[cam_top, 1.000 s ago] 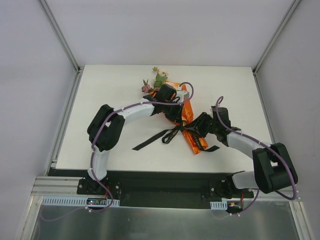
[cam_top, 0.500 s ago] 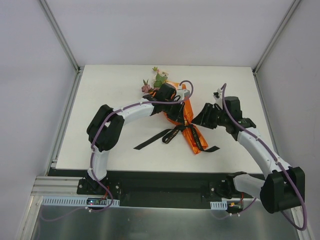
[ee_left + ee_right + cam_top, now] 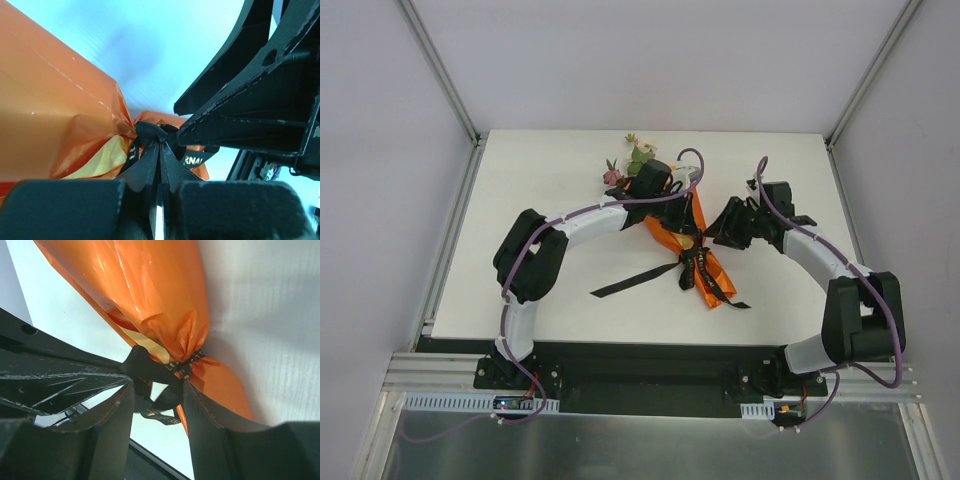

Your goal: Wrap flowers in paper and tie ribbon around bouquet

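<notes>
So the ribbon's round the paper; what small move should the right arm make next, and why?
Probably close the right end effector on the ribbon. Its fingers stand apart with a ribbon loop between them, beside the knot at the pinched neck of the paper, while the left end effector is shut on another strand.

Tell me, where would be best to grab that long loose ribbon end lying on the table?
Take the ribbon tail near its tip, coming straight down from above with the fingers across its width. It seems to lie flat and narrow on the table, left of the bouquet.
</notes>
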Available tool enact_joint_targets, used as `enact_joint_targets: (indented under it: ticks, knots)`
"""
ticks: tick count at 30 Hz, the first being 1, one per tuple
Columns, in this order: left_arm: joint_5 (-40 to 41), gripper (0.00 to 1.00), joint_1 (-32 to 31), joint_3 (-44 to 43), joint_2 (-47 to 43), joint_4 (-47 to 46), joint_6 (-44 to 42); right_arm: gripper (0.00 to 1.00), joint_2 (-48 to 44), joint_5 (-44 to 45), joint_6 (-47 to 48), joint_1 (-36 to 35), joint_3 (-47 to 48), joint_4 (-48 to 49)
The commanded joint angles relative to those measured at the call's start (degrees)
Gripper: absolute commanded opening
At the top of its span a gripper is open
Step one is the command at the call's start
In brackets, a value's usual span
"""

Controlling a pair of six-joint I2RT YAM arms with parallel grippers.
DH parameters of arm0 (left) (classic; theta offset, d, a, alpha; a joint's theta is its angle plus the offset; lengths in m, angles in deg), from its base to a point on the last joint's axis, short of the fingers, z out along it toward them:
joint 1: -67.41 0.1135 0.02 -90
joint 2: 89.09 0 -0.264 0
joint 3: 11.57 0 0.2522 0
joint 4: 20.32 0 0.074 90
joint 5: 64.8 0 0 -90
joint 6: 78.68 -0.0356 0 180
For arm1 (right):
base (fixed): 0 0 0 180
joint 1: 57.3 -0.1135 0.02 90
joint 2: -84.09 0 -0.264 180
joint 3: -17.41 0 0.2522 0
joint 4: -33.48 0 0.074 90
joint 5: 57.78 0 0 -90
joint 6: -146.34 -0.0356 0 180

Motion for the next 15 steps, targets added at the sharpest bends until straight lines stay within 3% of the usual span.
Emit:
enact_joint_targets:
  ticks: [1,4,15]
  knots:
    - [-0.9,0.0,0.4,1.0,-1.6,-6.6,3.3,0.48,0.4,-2.6,-5.2,0.1,-0.1,5.3]
    - [-0.8,0.0,0.5,0.9,-1.1,-7.3,4.4,0.5,0.1,-4.9,-2.3,0.0,-1.6,9.0]
    - [-3.3,0.0,1.8,1.0,0.7,-7.2,7.9,0.52,-5.7,-0.5,15.2,-2.8,-7.5,15.2]
